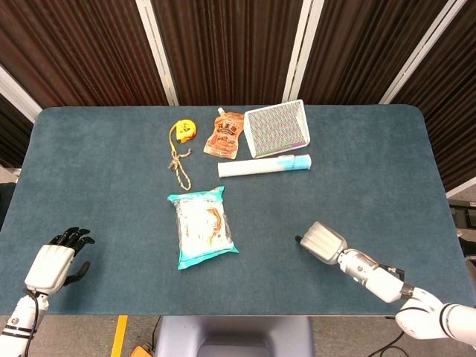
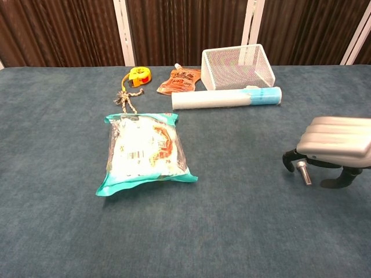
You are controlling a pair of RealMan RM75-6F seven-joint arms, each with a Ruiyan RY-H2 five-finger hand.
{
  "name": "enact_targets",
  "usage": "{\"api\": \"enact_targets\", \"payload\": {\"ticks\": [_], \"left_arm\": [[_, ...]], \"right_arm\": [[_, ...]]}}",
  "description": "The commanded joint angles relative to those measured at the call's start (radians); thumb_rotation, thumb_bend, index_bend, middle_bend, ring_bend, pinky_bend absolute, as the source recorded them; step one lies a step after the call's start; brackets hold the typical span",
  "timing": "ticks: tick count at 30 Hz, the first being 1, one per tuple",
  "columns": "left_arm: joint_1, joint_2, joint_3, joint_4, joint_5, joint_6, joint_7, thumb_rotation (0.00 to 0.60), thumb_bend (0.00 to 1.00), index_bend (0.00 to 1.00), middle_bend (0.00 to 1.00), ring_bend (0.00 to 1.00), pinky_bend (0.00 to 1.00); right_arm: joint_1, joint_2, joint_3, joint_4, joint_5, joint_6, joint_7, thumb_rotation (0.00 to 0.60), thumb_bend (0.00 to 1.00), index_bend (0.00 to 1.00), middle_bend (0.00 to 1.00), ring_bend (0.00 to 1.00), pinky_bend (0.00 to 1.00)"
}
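Observation:
My right hand [image 1: 321, 242] hovers palm down over the near right of the blue table [image 1: 111, 186]. Its fingers curl under the silver back and hold nothing. In the chest view the same right hand [image 2: 333, 147] shows bent fingertips [image 2: 288, 159] close to the cloth. The nearest thing to it is a small silver bolt right by its fingers, with a teal-edged snack bag [image 1: 202, 227] lying flat farther to its left, also seen as the snack bag [image 2: 145, 152] in the chest view. My left hand [image 1: 52, 266] sits at the near left corner, black fingers spread, empty.
At the back lie a white and blue tube [image 1: 264, 165], a tipped white wire basket [image 1: 277, 128], an orange pouch [image 1: 225, 135], a yellow tape measure [image 1: 182, 132] and a knotted rope [image 1: 179, 167]. Dark slatted panels stand behind the table.

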State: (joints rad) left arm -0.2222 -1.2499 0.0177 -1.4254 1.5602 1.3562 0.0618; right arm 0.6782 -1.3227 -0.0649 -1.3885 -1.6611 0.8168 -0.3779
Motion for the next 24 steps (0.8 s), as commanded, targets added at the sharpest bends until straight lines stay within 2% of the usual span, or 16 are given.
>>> {"api": "enact_targets", "payload": {"ticks": [1,11,24], "left_arm": [[0.0,0.001,0.0,0.0,-0.001,-0.001,-0.001,0.6,0.37,0.34,0.2,0.16,0.32],[0.001,0.006,-0.003,-0.001,-0.003,0.003,-0.016,0.6,0.37,0.34,0.2,0.16,0.32],[0.0,0.005,-0.001,-0.001,-0.001,0.001,-0.013,0.6,0.37,0.34,0.2,0.16,0.32]], "right_arm": [[0.005,-0.01,-0.003,0.008,-0.008,0.002,-0.003,0.6,0.37,0.48,0.96,0.87,1.0],[0.019,-0.052,-0.023,0.032,-0.019,-0.008,0.03,0.6,0.37,0.48,0.96,0.87,1.0],[0.02,-0.039,-0.023,0.023,-0.014,0.015,0.002,0.6,0.37,0.48,0.96,0.87,1.0]]}}
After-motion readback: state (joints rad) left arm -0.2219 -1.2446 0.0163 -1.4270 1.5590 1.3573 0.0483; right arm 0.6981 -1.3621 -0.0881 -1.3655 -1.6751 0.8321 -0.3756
